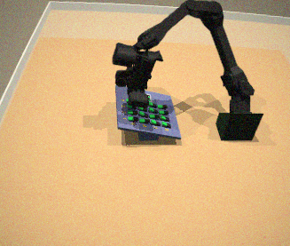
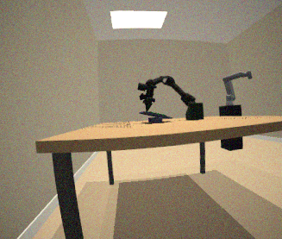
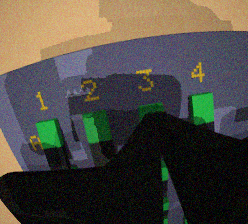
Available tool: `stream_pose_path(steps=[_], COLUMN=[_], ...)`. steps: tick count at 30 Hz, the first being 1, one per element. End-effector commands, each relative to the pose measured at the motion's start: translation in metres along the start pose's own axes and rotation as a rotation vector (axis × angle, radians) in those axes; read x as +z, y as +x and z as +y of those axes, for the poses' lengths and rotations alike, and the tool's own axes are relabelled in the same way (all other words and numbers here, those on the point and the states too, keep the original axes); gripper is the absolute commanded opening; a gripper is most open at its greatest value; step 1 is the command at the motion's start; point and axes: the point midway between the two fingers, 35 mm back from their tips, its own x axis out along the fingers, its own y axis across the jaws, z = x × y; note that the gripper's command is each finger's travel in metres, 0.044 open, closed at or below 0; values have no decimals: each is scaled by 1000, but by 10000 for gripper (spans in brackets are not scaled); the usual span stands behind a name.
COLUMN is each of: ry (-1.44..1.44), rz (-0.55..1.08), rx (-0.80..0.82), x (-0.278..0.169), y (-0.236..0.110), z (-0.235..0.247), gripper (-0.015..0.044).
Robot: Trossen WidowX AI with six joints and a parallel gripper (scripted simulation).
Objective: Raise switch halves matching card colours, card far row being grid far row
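Note:
A tilted blue-purple panel (image 1: 123,123) (image 2: 155,115) (image 3: 234,53) carries a grid of rocker switches (image 1: 160,106) with green and dark grey halves. My gripper (image 1: 137,102) (image 2: 147,106) (image 3: 153,120) is shut and empty. It points down at the panel's far left part. In the wrist view the fingertips sit just over the far row near column 3, right at the green half (image 3: 148,108) of that switch. Yellow numbers 1 to 4 mark the columns, and green halves show at columns 1 (image 3: 47,133), 2 (image 3: 97,127) and 4 (image 3: 203,106). I cannot make out the card; the gripper hides that side.
The arm's black base block (image 1: 239,126) (image 2: 194,111) stands to the right of the panel. A second grey arm (image 2: 233,86) on a black pedestal (image 2: 230,113) stands beyond the table. Past the table's left edge (image 1: 7,94) the wall has a pale skirting board.

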Motion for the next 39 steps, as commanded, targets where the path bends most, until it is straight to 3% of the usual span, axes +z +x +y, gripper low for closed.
stream_pose_path(steps=[1, 17, 23, 35, 39], ry=[-3, -3, -4, -5, -5], rz=[0, 0, -24, -25, -49], rx=[2, 2, 5, 4, 3], x=[0, 0, -3, -21, -21], y=[1, 3, -61, -59, -28], z=[1, 1, 1, -30, -31], gripper=[0, 0, 0, 0, 0])
